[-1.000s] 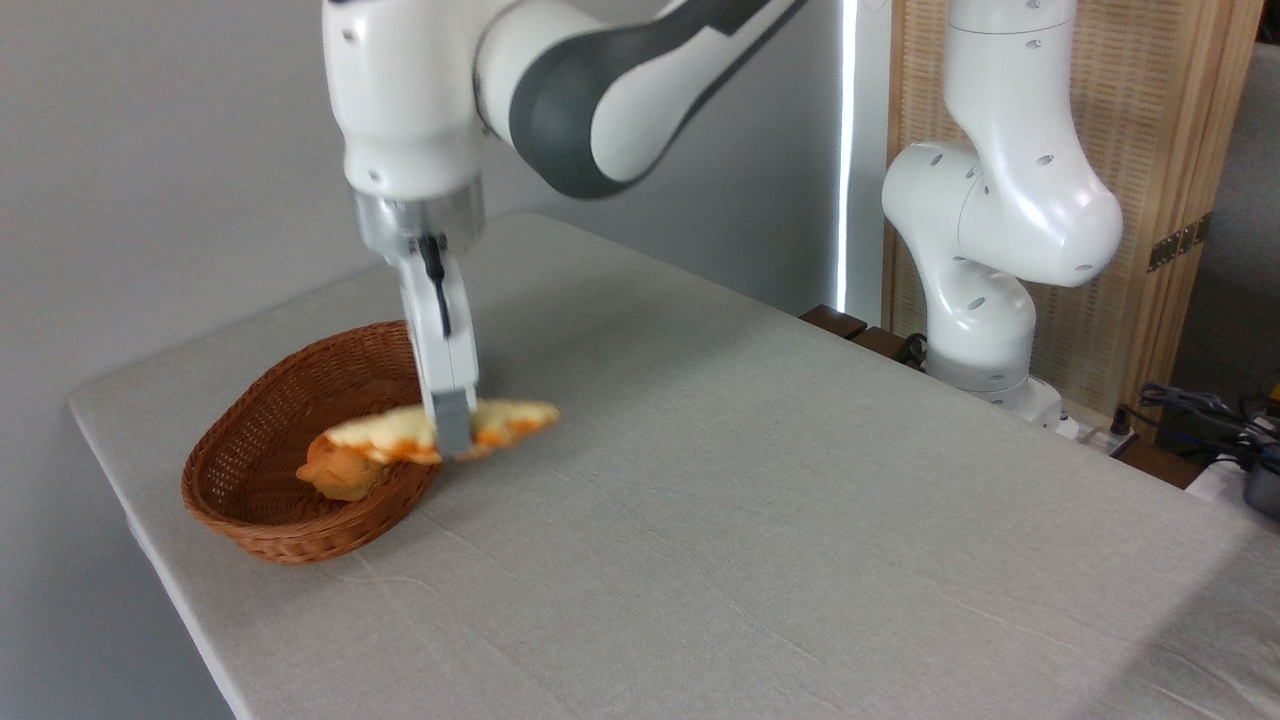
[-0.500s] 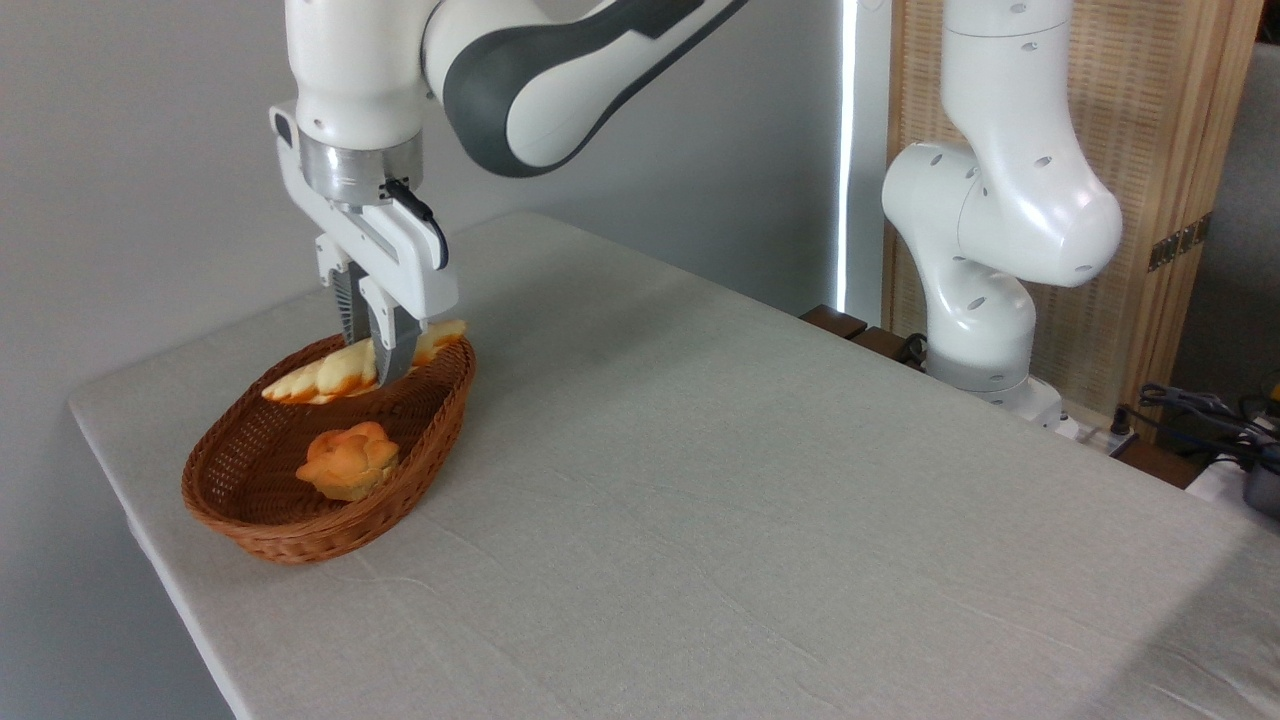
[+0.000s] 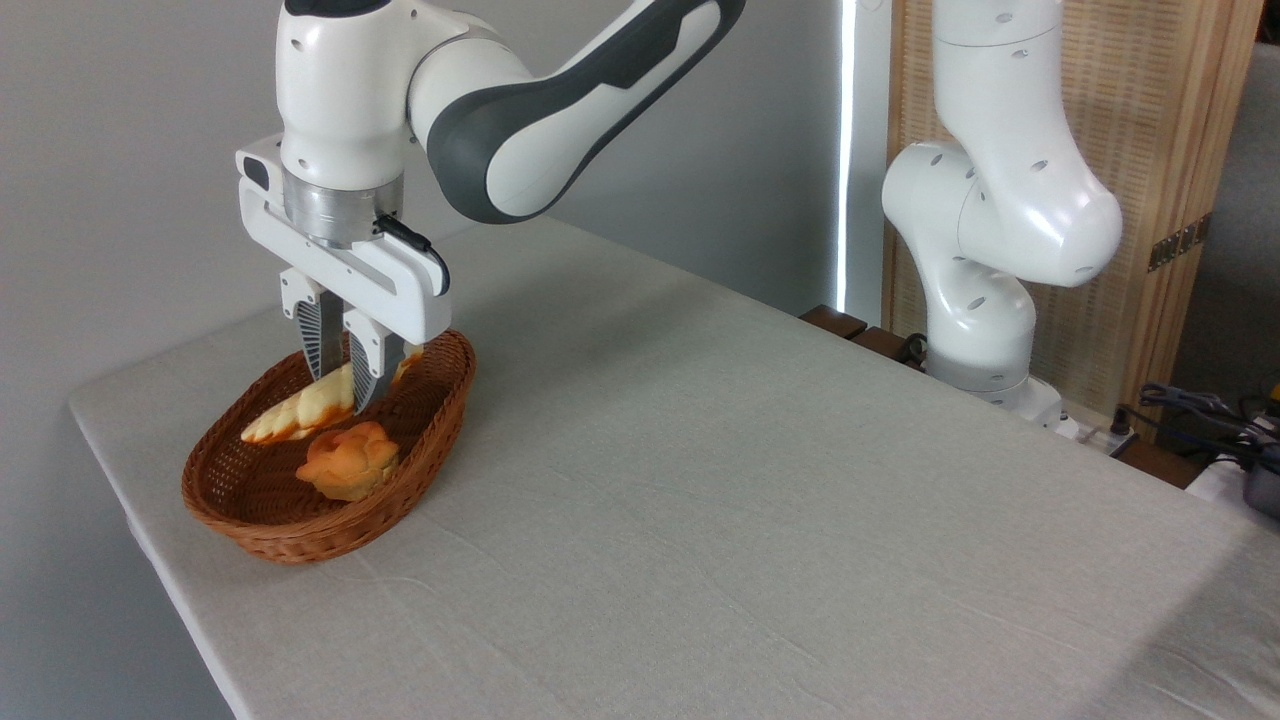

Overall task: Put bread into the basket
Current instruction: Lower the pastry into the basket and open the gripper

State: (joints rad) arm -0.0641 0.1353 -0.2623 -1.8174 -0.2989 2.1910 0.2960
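Note:
The bread (image 3: 295, 414) is a long pale golden loaf with browned patches, tilted inside the brown woven basket (image 3: 437, 400) at the table's left end. Its lower left end dips toward the basket floor, and I cannot tell whether it touches. My gripper (image 3: 345, 385) points down into the basket and is opening around the bread near its right end, which the fingers partly hide.
A small round orange flower-shaped bun (image 3: 347, 461) lies in the basket just in front of the bread. The table's left edge (image 3: 120, 500) runs close beside the basket. The arm's white base (image 3: 985, 300) stands at the far right edge, with cables (image 3: 1200, 410) beyond.
My gripper carried the bread from over the basket's near right rim to its far side, turned it lengthwise, then brought it inside the basket behind the bun.

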